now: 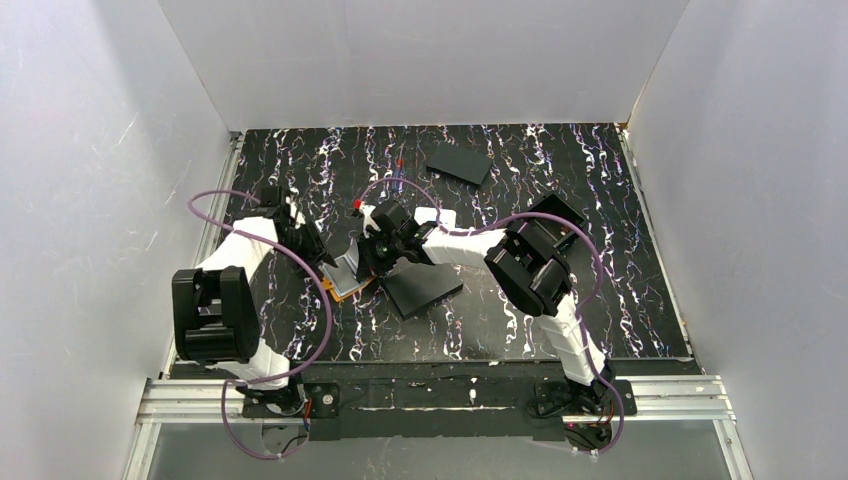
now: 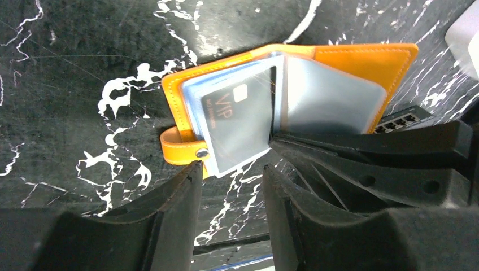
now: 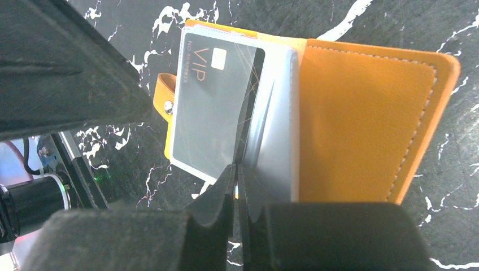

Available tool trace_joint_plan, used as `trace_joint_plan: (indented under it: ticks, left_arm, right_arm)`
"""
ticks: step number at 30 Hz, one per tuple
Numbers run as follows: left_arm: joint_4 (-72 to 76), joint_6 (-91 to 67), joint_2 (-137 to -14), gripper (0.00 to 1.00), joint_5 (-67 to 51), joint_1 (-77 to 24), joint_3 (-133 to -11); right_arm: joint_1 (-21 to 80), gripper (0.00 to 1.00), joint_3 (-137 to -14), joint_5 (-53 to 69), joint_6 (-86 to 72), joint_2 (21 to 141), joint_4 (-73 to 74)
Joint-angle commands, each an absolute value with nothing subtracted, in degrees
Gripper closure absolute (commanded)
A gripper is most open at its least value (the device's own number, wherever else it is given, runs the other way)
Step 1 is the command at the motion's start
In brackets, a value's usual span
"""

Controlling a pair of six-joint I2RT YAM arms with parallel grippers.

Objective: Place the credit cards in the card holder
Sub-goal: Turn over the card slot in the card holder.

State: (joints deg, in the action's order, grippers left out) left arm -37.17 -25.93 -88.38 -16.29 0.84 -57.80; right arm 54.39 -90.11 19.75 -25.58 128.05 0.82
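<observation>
The orange card holder [image 1: 345,285] [image 2: 361,59] [image 3: 361,118] lies open on the black marbled table, its clear sleeves fanned out. A black credit card marked VIP [image 2: 234,110] [image 3: 212,96] sits inside the left sleeve. My right gripper [image 3: 236,168] [image 1: 375,258] is shut on the lower edge of that carded sleeve, close to the fold. My left gripper [image 2: 231,168] [image 1: 325,262] is open just behind the holder's clasp tab [image 2: 181,151], with nothing between its fingers.
A flat black rectangle [image 1: 425,288] lies right of the holder, partly under the right arm. Another flat black rectangle [image 1: 458,162] lies at the back. White walls enclose the table on three sides. The two grippers are very close together over the holder.
</observation>
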Motion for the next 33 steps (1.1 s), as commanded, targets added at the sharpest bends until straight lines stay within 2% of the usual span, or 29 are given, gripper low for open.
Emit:
trace_joint_plan:
  ticks: [1, 13, 24, 33]
  left_arm:
    - [-31.36, -31.02, -89.2, 0.57, -24.74, 3.25, -53.98]
    - [-27.15, -32.61, -92.89, 0.57, -26.61, 3.24, -52.09]
    - [-29.71, -31.99, -85.6, 0.51, -18.39, 3.23, -50.19]
    - [-28.05, -32.64, -89.66, 0.5, -21.32, 3.19, -50.79]
  right_arm:
    - [54.58, 0.87, -88.89, 18.45, -25.1, 129.8, 1.15]
    - [54.49, 0.87, -88.95, 18.82, -24.97, 129.58, 1.05]
    - [54.49, 0.87, -89.2, 18.99, -24.88, 129.57, 1.35]
    - [54.49, 0.87, -89.45, 19.45, -25.38, 129.99, 1.16]
